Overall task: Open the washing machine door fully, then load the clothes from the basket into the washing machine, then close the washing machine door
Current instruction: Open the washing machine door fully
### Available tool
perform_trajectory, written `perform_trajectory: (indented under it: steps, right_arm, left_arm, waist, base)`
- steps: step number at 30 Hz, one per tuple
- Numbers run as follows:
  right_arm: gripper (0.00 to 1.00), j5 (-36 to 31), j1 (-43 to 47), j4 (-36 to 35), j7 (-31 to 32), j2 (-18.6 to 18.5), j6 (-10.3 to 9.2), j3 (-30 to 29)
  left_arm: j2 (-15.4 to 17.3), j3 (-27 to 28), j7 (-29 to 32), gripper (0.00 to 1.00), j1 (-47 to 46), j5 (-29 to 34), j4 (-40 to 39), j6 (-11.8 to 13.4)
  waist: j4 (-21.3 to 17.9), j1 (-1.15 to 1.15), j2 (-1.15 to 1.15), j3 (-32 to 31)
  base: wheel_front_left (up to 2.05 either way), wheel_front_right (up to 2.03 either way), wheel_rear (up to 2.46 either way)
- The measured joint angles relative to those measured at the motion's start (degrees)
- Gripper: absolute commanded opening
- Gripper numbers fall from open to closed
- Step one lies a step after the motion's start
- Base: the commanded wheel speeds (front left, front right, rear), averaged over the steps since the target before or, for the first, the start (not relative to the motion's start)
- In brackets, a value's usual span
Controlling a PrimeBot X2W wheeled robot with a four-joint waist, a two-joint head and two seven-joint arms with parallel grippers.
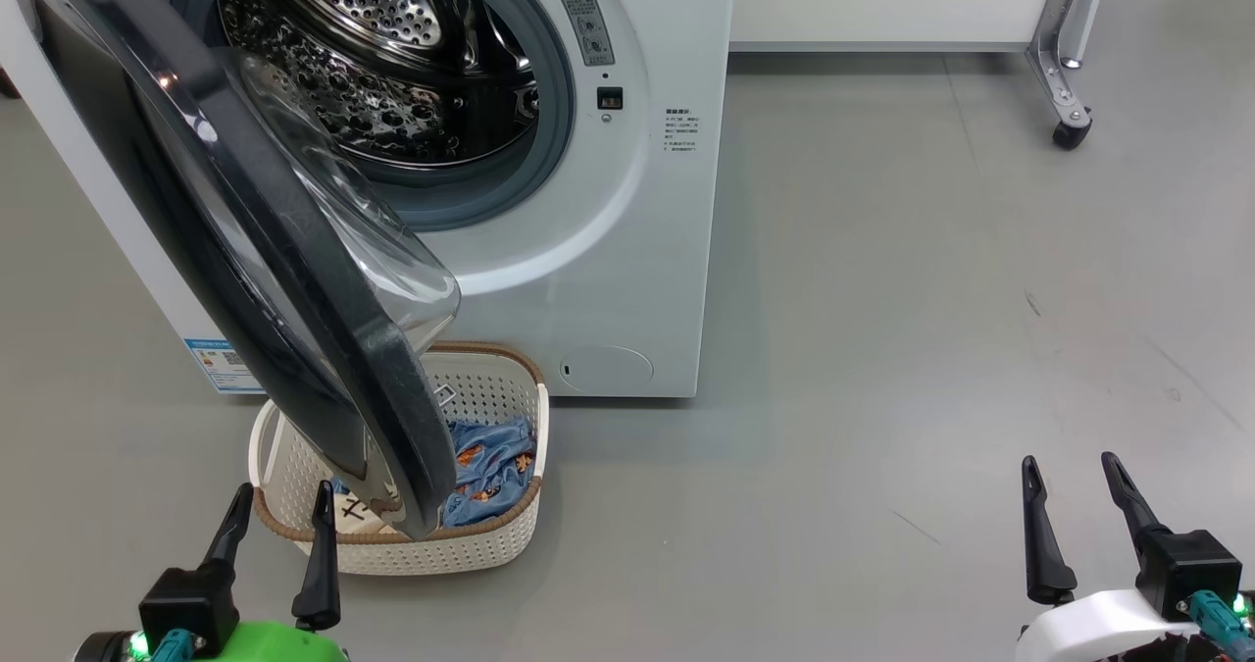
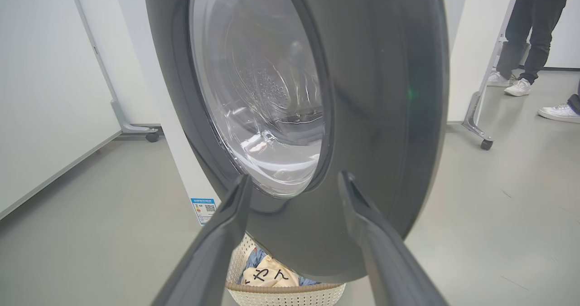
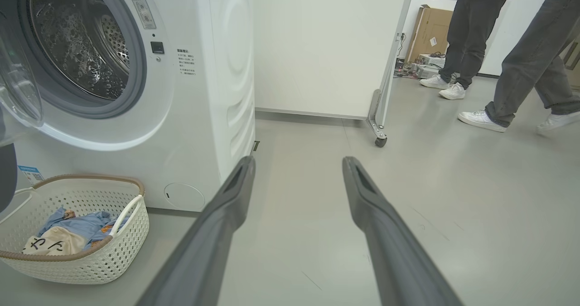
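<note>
While the door (image 1: 294, 270) stands half-open at 10 o'clock — overhanging the basket (image 1: 471, 549) and clothes (image 1: 490, 466) at 7 — left tool (image 1: 283, 488) and right tool (image 1: 1070, 459) gape empty; best push its rim steadily wider, off the basket.

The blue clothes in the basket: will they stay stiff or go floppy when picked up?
Probably floppy: the blue garment lies crumpled in folds in the basket. Lifted, it would likely drape and dangle. It looks thin, so probably light.

Grey floor (image 1: 931, 299), white partition on castors (image 3: 317, 47), cardboard box (image 3: 430, 29), one person's legs (image 3: 466, 34), another person's legs (image 3: 530, 56) nearer.
</note>
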Motion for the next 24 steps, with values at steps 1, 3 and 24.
perform_trajectory:
  steps: [1, 3, 24]
  right_arm:
    - [1.00, -0.1, 0.0, 0.0, 0.0, 0.2, 0.01, 0.0]
    - [1.00, -0.2, 0.0, 0.0, 0.0, 0.4, 0.02, -0.1]
    - [1.00, -1.3, 0.2, 0.1, 0.0, 1.2, 0.68, -1.0]
  left_arm:
    - [0.0, 0.0, 0.0, 1.00, 0.0, 0.0, 0.0, 0.0]
    - [0.0, 0.0, 0.0, 1.00, 0.0, 0.0, 0.0, 0.0]
    - [-0.2, 0.0, 0.0, 1.00, 0.0, 0.0, 0.1, 0.0]
  waist:
    - [0.0, 0.00, 0.00, 0.0]
    - [0.1, 0.00, 0.00, 0.0]
    - [0.9, 0.00, 0.00, 0.0]
  base:
    - [0.00, 0.00, 0.00]
    - [0.00, 0.00, 0.00]
    - [0.00, 0.00, 0.00]
